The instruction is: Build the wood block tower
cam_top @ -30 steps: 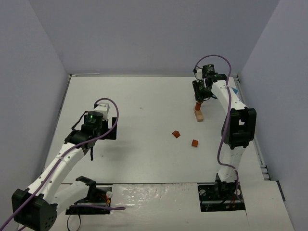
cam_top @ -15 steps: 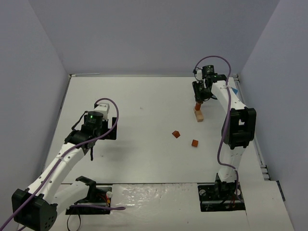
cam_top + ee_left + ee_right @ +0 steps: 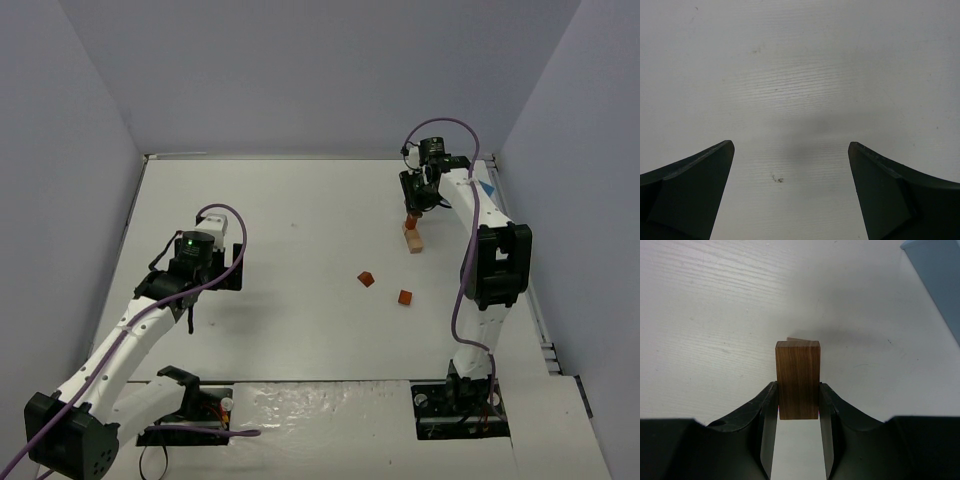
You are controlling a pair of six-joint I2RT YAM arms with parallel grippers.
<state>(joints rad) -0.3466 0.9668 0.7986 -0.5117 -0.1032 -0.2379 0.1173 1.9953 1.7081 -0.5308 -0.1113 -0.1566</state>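
My right gripper (image 3: 411,212) is shut on a brown wooden block (image 3: 798,377) and holds it right over a tan block (image 3: 413,240) lying on the table at the far right. In the right wrist view (image 3: 798,392) only a sliver of the tan block (image 3: 799,339) shows behind the held one. Whether the two blocks touch I cannot tell. Two small orange-brown blocks lie loose on the table, one (image 3: 366,279) near the middle and one (image 3: 405,297) to its right. My left gripper (image 3: 790,150) is open and empty over bare table on the left (image 3: 186,312).
A light blue box corner (image 3: 935,275) shows at the upper right of the right wrist view. Grey walls enclose the white table (image 3: 300,220) on three sides. The arm bases sit at the near edge.
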